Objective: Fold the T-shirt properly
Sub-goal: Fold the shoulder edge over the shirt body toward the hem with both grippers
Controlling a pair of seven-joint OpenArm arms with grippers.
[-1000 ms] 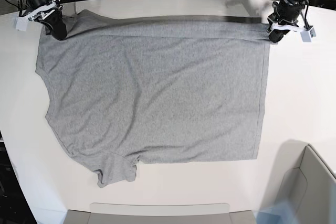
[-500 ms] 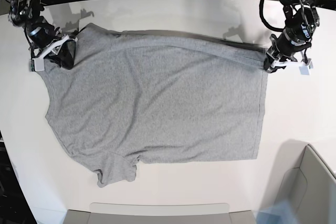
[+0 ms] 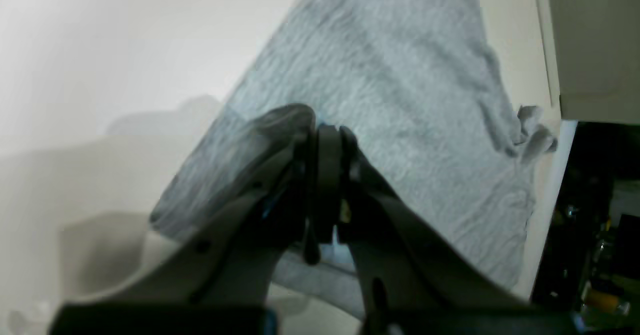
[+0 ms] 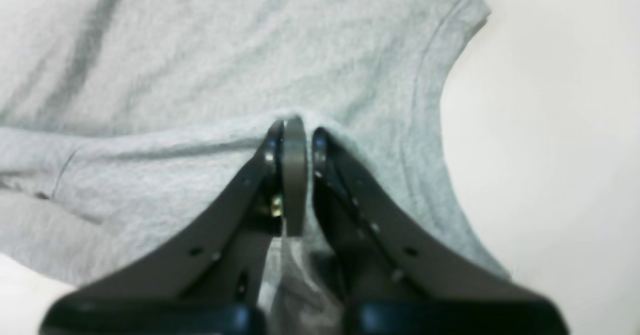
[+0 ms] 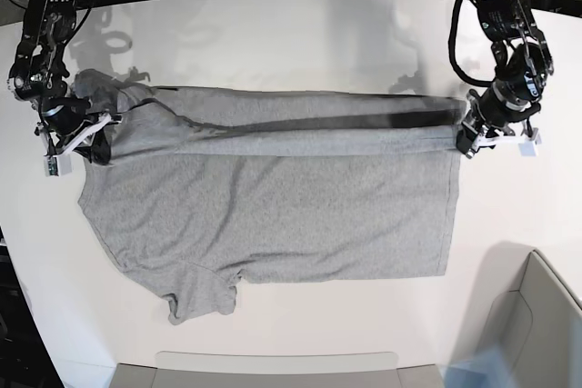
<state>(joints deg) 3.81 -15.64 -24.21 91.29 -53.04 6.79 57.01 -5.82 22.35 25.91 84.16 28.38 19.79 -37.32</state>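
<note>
Bright, even overhead light fills the base view, washing the white desk almost to glare and laying a dark band of shadow under the raised far edge of the T-shirt. Both wrist views are soft: the near fingers are blurred, with cloth beyond only slightly sharper.

Both wrist views are soft and blurred, and the cloth pinched inside the left end effector and the right end effector is out of sight; the T-shirt runs off both wrist frames, its underside hidden against the desk
</note>
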